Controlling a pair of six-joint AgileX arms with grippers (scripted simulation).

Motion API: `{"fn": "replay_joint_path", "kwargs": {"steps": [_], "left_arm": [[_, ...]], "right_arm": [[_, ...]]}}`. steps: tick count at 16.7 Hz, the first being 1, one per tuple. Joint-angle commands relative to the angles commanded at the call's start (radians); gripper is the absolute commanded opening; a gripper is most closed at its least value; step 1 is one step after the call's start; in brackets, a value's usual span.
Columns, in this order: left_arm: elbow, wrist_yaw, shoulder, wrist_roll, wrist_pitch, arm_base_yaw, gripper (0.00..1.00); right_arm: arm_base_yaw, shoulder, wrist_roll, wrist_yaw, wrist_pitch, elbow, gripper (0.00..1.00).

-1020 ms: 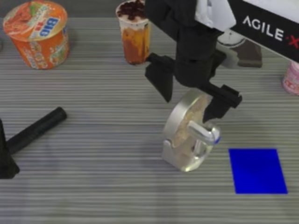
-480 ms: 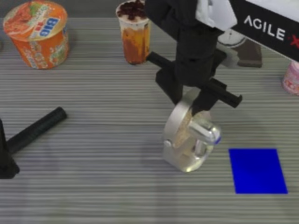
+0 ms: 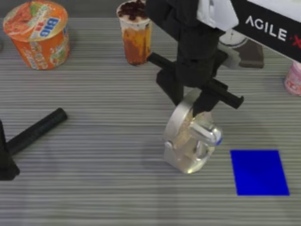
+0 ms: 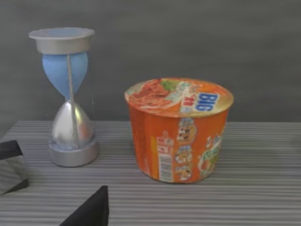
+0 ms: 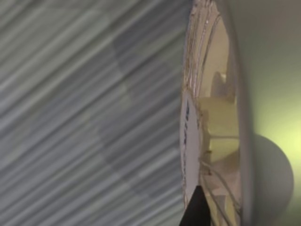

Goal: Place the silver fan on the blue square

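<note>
While the silver fan (image 3: 190, 141) stands on the desk (image 3: 94, 155), the right pincer (image 3: 188, 101) clamps its round head.
The blue square (image 3: 259, 172) lies near the fan's base (at four o'clock), uncovered.

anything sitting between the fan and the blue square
Nothing visible does. The silver fan, gripped at its head by the right gripper, has only bare striped table between it and the blue square on its right.

I see: orange noodle cup (image 3: 36, 34) far left | brown drink cup (image 3: 135, 32) behind centre | hourglass (image 4: 68, 96) beside noodles | pink cup (image 3: 293, 79) right edge
</note>
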Motion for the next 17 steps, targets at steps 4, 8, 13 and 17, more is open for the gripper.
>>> {"fn": "replay_joint_path", "kwargs": {"steps": [4, 8, 13, 17], "left_arm": [[0.0, 0.0, 0.0, 0.0, 0.0, 0.0, 1.0], [0.0, 0.0, 0.0, 0.0, 0.0, 0.0, 1.0], [0.0, 0.0, 0.0, 0.0, 0.0, 0.0, 1.0], [0.0, 0.0, 0.0, 0.0, 0.0, 0.0, 1.0]], "right_arm": [[-0.003, 0.007, 0.005, 0.0, -0.038, 0.041, 0.0], [0.002, 0.038, 0.005, 0.001, -0.168, 0.217, 0.0], [0.006, 0.052, 0.0, 0.0, -0.238, 0.293, 0.0], [0.0, 0.045, -0.008, -0.002, -0.238, 0.286, 0.0]]}}
